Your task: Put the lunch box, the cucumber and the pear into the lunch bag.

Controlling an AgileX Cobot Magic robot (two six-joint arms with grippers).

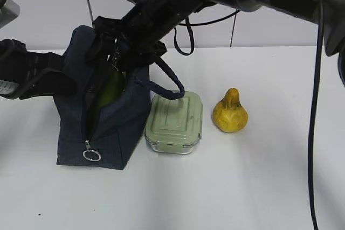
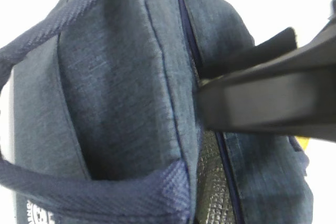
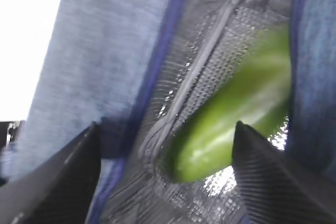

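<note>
The navy lunch bag (image 1: 116,127) stands upright at the left with its zipper open. The green cucumber (image 1: 113,89) lies slanted inside it on the silver lining (image 3: 210,51). My right gripper (image 1: 123,57) reaches down into the bag's mouth. In the right wrist view it (image 3: 167,127) is open, its black fingers (image 3: 273,177) standing either side of the cucumber (image 3: 236,108) and apart from it. My left gripper (image 1: 64,82) is shut on the bag's left top edge; a black jaw shows over the fabric (image 2: 115,77). The sage-lidded lunch box (image 1: 173,122) sits right of the bag, with the yellow pear (image 1: 230,112) beyond it.
The bag's strap handle (image 1: 167,82) droops onto the lunch box lid. A silver ring pull (image 1: 91,155) hangs low on the bag's front. A black cable (image 1: 314,133) hangs down at the right. The white table (image 1: 242,187) runs forward and right of the pear.
</note>
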